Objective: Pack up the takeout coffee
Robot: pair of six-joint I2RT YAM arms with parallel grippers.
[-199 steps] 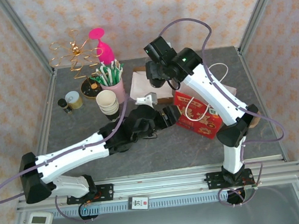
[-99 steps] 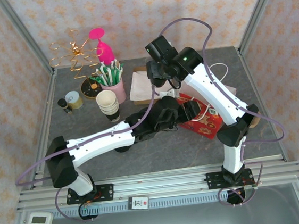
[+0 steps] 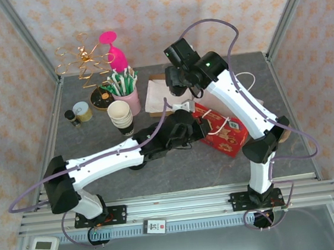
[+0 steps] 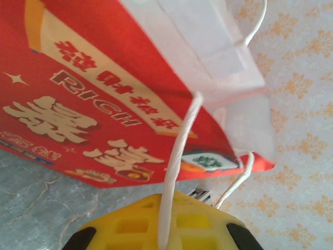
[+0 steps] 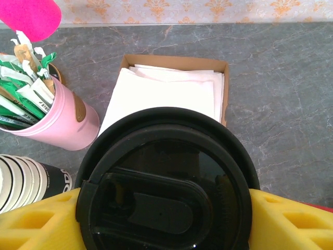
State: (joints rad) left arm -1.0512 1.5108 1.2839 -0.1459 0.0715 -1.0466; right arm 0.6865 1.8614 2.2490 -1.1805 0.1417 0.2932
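White cord handle (image 4: 179,156) of the red bag (image 3: 220,132) is being pinched by the outstretched left gripper (image 4: 161,232); the black-lidded cup (image 5: 166,182) is being clasped in the raised right gripper (image 5: 166,211), behind the bag.

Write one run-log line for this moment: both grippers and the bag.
left gripper: shut on bag handle | right gripper: holds lidded coffee cup | red paper bag: cup not yet inside

The top camera looks down from above and behind both bases across the whole table (image 3: 184,171), sharing the red bag (image 4: 78,78) with the close, low left wrist view and the napkin box (image 5: 177,59) with the downward-facing right wrist view.
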